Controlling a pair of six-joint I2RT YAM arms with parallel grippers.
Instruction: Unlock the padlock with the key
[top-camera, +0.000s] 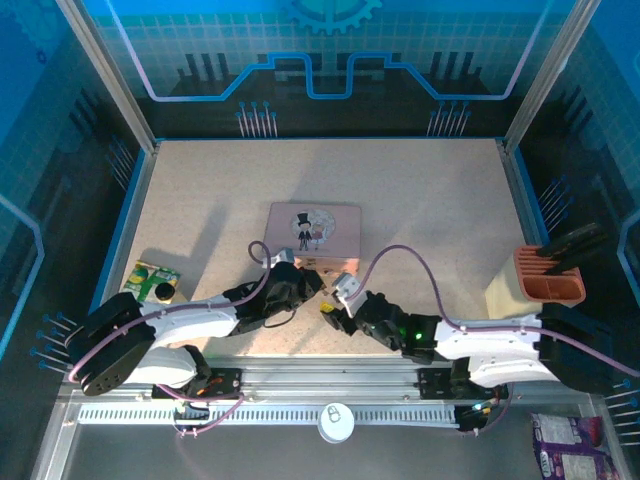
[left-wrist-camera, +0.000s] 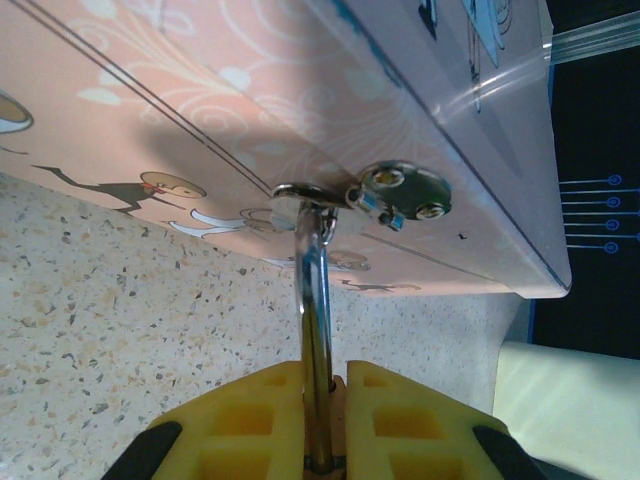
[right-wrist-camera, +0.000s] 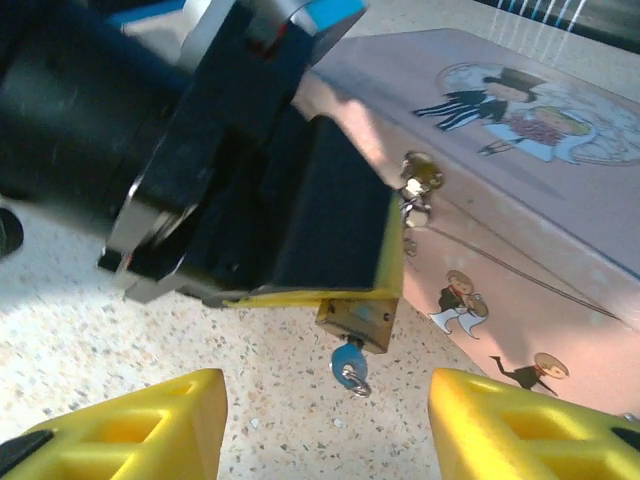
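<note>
The task looks roughly midway. The left gripper (left-wrist-camera: 323, 400) is clamped on the padlock (right-wrist-camera: 357, 318), its yellow pads pressed together around the base of the silver shackle (left-wrist-camera: 314, 300). The shackle runs straight out from the fingertips and passes through the hasp (left-wrist-camera: 405, 190) on the front of the pink tin (right-wrist-camera: 540, 230). The key (right-wrist-camera: 349, 363) hangs from the underside of the brass body, just below the left gripper's pads, so it appears to be seated in the keyhole. The right gripper (right-wrist-camera: 327, 400) has its jaws spread wide and holds nothing. The key sits just ahead of its fingertips, centred in the gap and touching neither finger. Holding the lock and inserting the key seem done. Whether the key has been turned cannot be told from these views, and the shackle shows no sign of having sprung free. What is probably left is to close the right gripper on the key's head, twist it, and draw the shackle out of the body.
</note>
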